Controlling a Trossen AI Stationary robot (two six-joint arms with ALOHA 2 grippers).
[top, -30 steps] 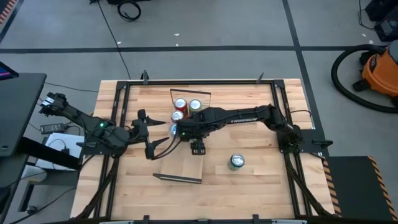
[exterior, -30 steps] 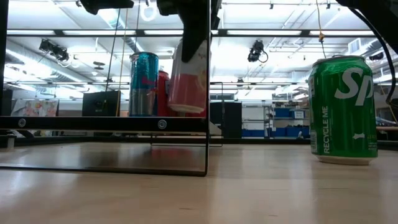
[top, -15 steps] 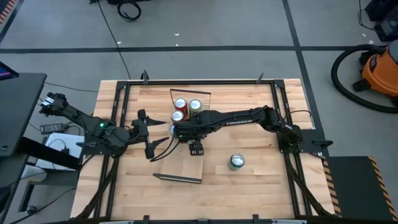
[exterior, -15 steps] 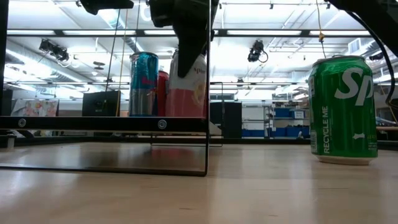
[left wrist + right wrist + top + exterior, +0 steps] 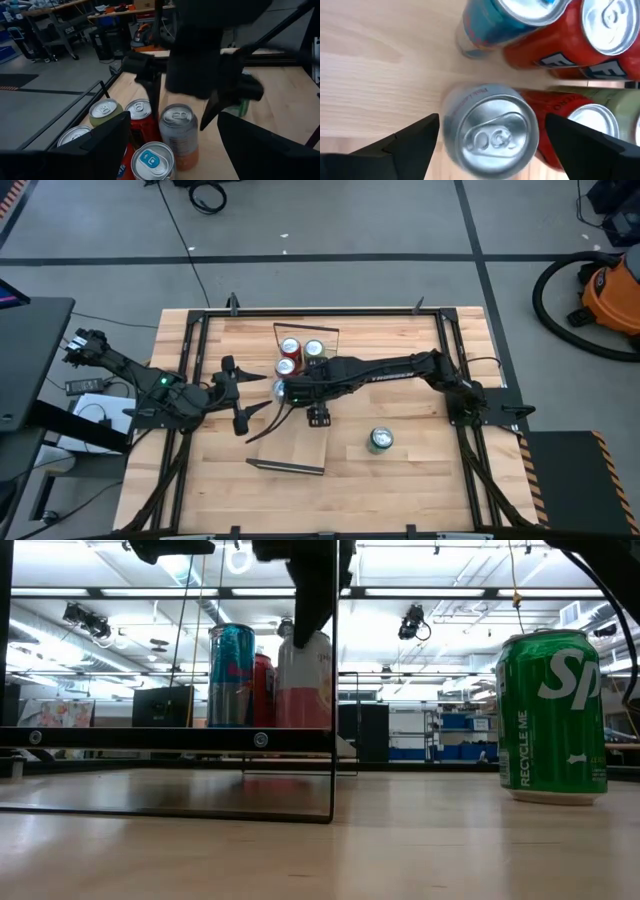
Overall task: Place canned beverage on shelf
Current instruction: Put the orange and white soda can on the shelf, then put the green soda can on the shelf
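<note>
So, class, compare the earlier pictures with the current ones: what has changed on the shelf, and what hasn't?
The pink can, tilted and lifted a second ago, now stands upright on the shelf beside the other cans. The right gripper has opened, its fingers clear of the can on both sides. The left gripper, the blue can and the green can on the table stayed put.

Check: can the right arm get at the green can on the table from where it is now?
Probably yes. The green can stands alone on bare table, off the shelf. The right gripper is open over the pink can, holding nothing.
</note>
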